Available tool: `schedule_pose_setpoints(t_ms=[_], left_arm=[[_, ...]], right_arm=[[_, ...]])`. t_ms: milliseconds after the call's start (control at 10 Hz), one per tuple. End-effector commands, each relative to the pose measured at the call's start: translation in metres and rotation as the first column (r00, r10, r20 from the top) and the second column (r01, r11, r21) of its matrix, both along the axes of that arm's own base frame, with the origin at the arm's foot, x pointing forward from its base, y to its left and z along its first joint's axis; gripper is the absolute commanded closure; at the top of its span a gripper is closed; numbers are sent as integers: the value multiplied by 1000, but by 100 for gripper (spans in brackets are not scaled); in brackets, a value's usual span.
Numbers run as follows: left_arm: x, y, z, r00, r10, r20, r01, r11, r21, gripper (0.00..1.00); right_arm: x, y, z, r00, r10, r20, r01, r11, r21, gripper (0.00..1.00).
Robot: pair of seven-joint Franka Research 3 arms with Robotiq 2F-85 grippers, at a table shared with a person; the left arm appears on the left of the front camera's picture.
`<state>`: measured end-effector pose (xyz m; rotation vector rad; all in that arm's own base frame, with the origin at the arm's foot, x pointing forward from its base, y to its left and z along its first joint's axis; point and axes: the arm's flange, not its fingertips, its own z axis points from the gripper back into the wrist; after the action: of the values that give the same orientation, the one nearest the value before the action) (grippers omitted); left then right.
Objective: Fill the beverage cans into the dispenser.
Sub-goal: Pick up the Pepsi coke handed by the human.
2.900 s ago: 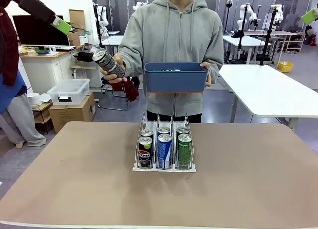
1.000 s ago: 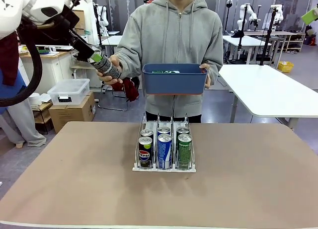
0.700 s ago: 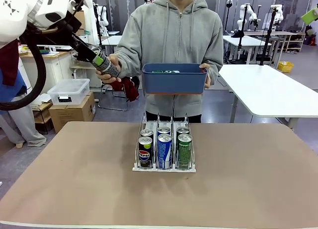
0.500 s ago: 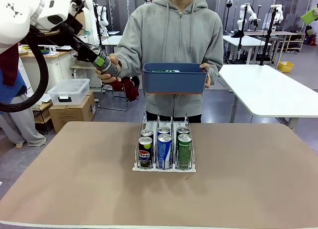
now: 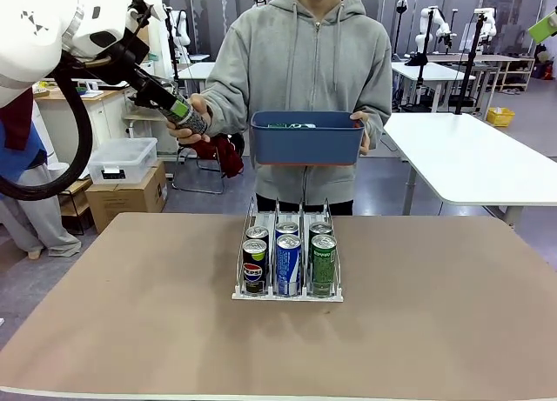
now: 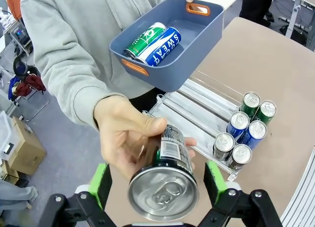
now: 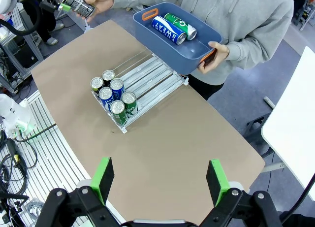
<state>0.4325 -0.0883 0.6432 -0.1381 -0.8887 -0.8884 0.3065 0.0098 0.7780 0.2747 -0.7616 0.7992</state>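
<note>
Left fingers (image 6: 157,183) stand released, one green pad on each side of the black can (image 6: 170,147), with a gap showing at each pad. The person's hand (image 6: 125,138) holds this can up in the air on the robot's left, tilted, with its silver top toward the wrist. Right fingers (image 7: 160,181) are likewise released and grasp nothing, high over the bench (image 5: 130,314).

Step in hand: take the offered can.

1. Centre the can between the pads before clenching. An uneven gap is likely to push the can sideways in the hand.
2. Clench on the band of can wall nearest the silver top. The thumb and knuckles wrap the body farther back, so keep the pads clear of them.
3. Clench gently, as thin can walls probably dent under heavy pressure.
4. Draw away only after the hand lets go.

Destination: the dispenser (image 5: 287,297) sits at mid-bench with two cans at the front of each lane. The black pair (image 5: 255,257) occupies the lane on the robot's left, so the rear of that lane is the likely target. Turn the can upright before lowering it, since each lane is one can wide and a tilted can may catch a divider.

Remaining stock: a green can (image 6: 142,40) and a blue-and-white can (image 6: 163,44) lie in the blue tub (image 6: 162,72).
</note>
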Motion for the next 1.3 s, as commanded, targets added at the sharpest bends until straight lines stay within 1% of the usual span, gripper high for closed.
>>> schedule_pose_setpoints(t_ms=[0,200,300,400,600,700,800,900,1000,1200], left_arm=[[8,2,-5,1000,-20,11,20,1000,-12,0],[10,1,-10,1000,-24,10,25,1000,-11,0],[10,1,-11,999,-45,9,46,999,-16,0],[4,-2,-6,1000,-4,-9,4,1000,9,0],[4,-2,-6,1000,-4,-9,4,1000,9,0],[5,-3,-7,1000,-10,-8,11,1000,10,33],[4,-3,-7,1000,1,6,-1,1000,-4,58],[4,-4,-7,1000,4,5,-4,1000,-8,92],[4,-3,-6,1000,9,-12,-10,1000,-17,100],[3,-1,-5,1000,23,-20,-23,1000,-17,100]], right_arm=[[0,0,0,1000,2,1,-2,1000,0,0],[0,0,0,1000,2,1,-2,1000,0,0],[0,0,0,1000,2,1,-2,1000,0,0],[0,0,0,1000,2,1,-2,1000,0,0],[0,0,0,1000,2,1,-2,1000,0,0],[0,0,0,1000,2,1,-2,1000,0,0],[0,0,0,1000,2,1,-2,1000,0,0],[0,0,0,1000,2,1,-2,1000,0,0],[0,0,0,1000,2,1,-2,1000,0,0],[0,0,0,1000,2,1,-2,1000,0,0]])
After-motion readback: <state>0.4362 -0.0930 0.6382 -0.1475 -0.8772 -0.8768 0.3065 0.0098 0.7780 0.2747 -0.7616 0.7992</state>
